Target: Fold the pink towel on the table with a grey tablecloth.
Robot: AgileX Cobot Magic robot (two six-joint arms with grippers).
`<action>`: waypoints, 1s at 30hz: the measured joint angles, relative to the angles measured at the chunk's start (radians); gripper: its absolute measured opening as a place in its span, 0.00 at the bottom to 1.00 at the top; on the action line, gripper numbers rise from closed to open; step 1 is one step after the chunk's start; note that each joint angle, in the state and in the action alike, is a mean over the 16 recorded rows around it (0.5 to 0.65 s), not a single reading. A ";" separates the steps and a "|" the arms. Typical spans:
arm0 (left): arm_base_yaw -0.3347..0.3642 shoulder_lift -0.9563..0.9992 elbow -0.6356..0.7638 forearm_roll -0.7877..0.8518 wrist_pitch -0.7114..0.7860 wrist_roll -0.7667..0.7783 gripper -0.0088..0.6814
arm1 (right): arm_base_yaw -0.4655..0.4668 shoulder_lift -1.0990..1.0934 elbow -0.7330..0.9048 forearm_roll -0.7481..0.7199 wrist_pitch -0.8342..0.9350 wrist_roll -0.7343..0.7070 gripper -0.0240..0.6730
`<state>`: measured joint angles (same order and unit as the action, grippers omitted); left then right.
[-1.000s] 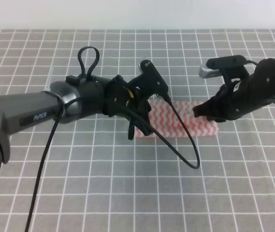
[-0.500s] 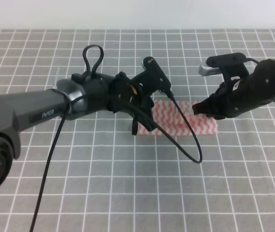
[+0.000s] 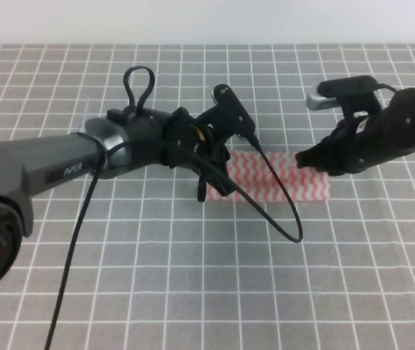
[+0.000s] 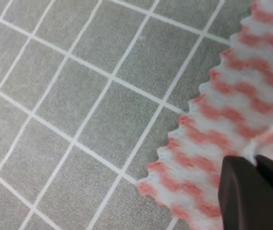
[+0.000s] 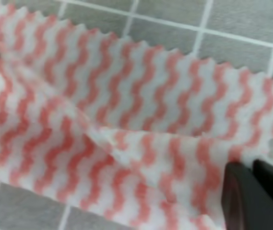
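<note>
The table with a grey tablecloth [image 3: 192, 292], ruled all over in thin white squares, fills each of my views. From overhead, I see the left arm [image 3: 54, 168] reaching in from the left edge toward the middle, with a black cable [image 3: 284, 219] looping off its wrist and down across the grid. The right arm [image 3: 404, 131] comes in from the right edge and angles down toward the same spot.

The pink towel [image 3: 276, 179] lies near the middle of the table as a narrow strip running left to right between the two arms. In the right wrist view I see it [image 5: 126, 124] doubled, an upper layer draped over a lower one with a soft ridge across it.

The left gripper [image 3: 213, 191] is at the strip's left end. In its wrist view, the fingers [image 4: 251, 196] are clenched together on a pinch of towel [image 4: 232, 115] beside the zigzag edge. The right gripper [image 3: 302, 158] is at the right end; its fingers [image 5: 256, 196] are likewise pressed together, grasping a corner of the cloth.
</note>
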<state>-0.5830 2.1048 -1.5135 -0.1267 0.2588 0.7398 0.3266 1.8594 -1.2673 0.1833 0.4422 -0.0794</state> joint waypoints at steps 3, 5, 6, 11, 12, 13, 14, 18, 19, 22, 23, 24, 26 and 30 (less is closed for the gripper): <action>0.000 0.000 0.000 0.000 -0.004 0.001 0.01 | -0.004 0.001 -0.001 0.000 -0.001 0.000 0.01; 0.000 0.000 0.000 0.000 -0.006 0.001 0.01 | -0.006 0.001 -0.001 0.000 -0.003 0.000 0.01; 0.000 -0.001 0.000 0.000 -0.008 0.002 0.01 | -0.007 0.002 -0.001 0.000 -0.003 0.000 0.01; 0.000 -0.001 0.000 0.000 -0.014 0.003 0.01 | -0.009 0.001 0.000 0.003 -0.010 0.000 0.01; 0.000 -0.002 0.000 0.000 -0.016 0.003 0.01 | -0.009 0.002 -0.001 0.004 -0.011 0.000 0.01; 0.000 -0.003 0.000 0.000 -0.018 0.003 0.01 | -0.009 0.002 -0.001 0.005 -0.012 0.000 0.01; 0.000 -0.003 0.000 0.000 -0.019 0.003 0.01 | -0.009 0.003 -0.001 0.005 -0.014 0.000 0.01; 0.000 0.002 -0.001 0.000 -0.023 0.003 0.01 | -0.008 0.010 -0.001 0.008 -0.020 -0.001 0.01; 0.000 0.003 -0.001 0.000 -0.024 0.003 0.01 | -0.009 0.011 0.000 0.008 -0.021 -0.001 0.01; 0.001 0.007 -0.002 0.000 -0.026 0.003 0.01 | -0.009 0.018 0.000 0.010 -0.026 -0.001 0.01; 0.001 0.009 -0.003 0.000 -0.025 0.003 0.01 | -0.009 0.021 0.000 0.010 -0.027 -0.001 0.01; 0.002 0.009 -0.003 0.000 -0.027 0.003 0.01 | -0.009 0.024 0.000 0.011 -0.029 -0.001 0.01; 0.004 0.011 -0.004 0.000 -0.027 0.003 0.01 | -0.009 0.030 0.000 0.012 -0.031 -0.001 0.01; 0.010 0.016 -0.005 0.000 -0.034 0.003 0.01 | -0.009 0.044 0.000 0.013 -0.037 -0.001 0.01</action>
<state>-0.5728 2.1210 -1.5189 -0.1269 0.2247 0.7427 0.3180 1.9033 -1.2676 0.1962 0.4049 -0.0804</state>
